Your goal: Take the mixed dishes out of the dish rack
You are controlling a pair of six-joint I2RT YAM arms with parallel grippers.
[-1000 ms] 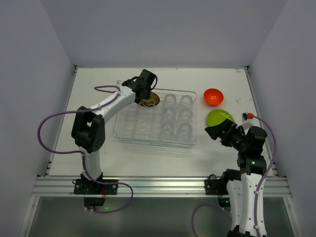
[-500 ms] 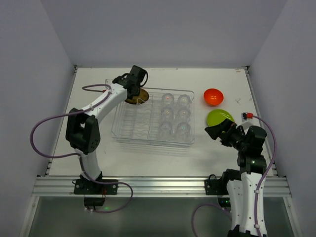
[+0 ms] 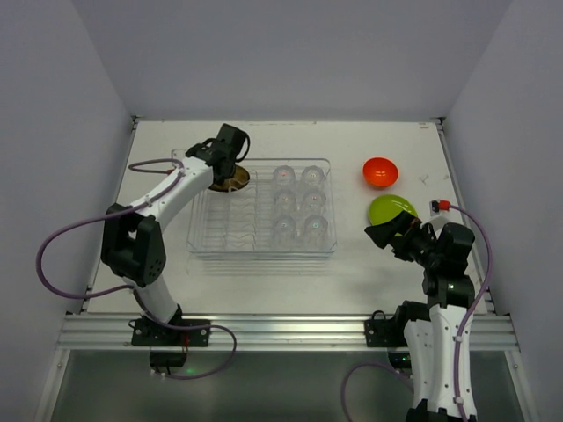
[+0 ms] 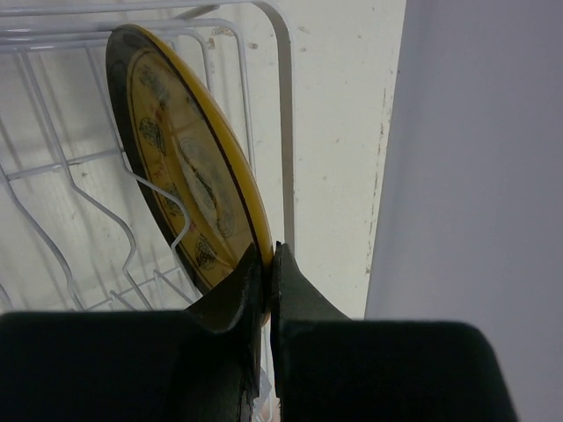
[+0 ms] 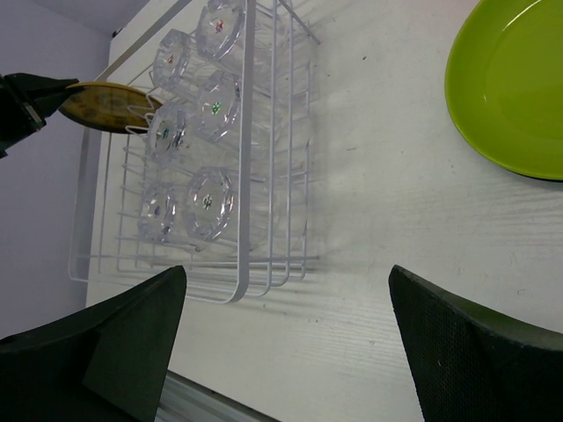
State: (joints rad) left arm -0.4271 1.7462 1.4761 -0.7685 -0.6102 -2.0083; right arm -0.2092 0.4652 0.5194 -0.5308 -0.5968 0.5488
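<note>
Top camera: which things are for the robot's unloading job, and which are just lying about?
For the job:
- rack
- patterned plate, pinched at its rim by the left end effector
- six cups in the rack
- orange bowl and green plate, out on the table

Just lying about:
- purple cable
- metal rail

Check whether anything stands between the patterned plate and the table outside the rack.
Only the dish rack itself: the left gripper pinches the patterned plate by its rim, but a rack wire crosses its face and the edge rail runs beside it.
</note>
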